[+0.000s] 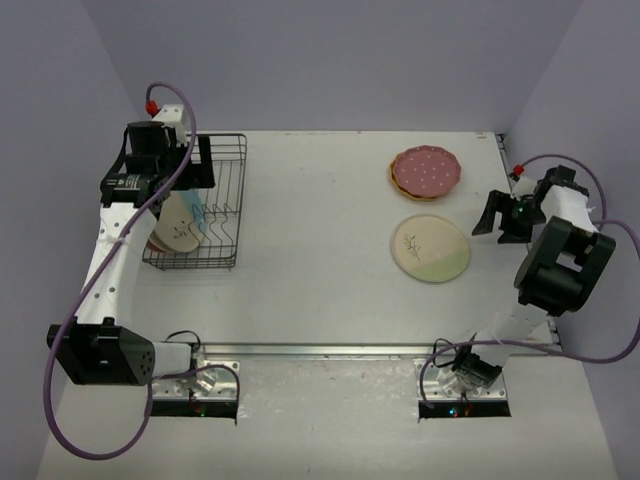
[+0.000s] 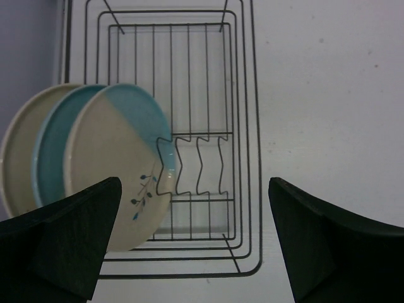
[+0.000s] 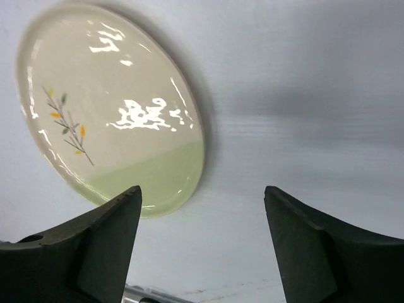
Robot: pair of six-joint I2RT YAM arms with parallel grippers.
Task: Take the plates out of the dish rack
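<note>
Okay, I've got the dish rack (image 1: 222, 200) sitting at the left side of the desk (image 1: 320, 290), and it's not empty. On the left wrist camera I count three plates standing on edge in the rack, overlapping and leaning. In front is the blue-tinted plate (image 2: 120, 177) with its little leaf sprig, a second blue plate (image 2: 53, 142) is tucked behind it, and a cream plate (image 2: 16, 158) is at the back. From the top camera that group sits in the near-left part of the rack. My left fingers (image 2: 63, 246) are spread wide with nothing between them, hanging above the rack's far half and clear of the plates. Over on the right, the pink dotted plate (image 1: 428, 168) lies flat at the far right of the desk, stacked on the yellow-orange plate (image 1: 394, 184), of which only a rim peeks out. Just nearer than that stack, and apart from it, lies the green-tinted plate (image 1: 431, 248) face up. My right fingers (image 1: 488, 215) hang just right of it, released and carrying nothing. On the right wrist camera bare desk shows between them, with the green-tinted plate off to the left.
</note>
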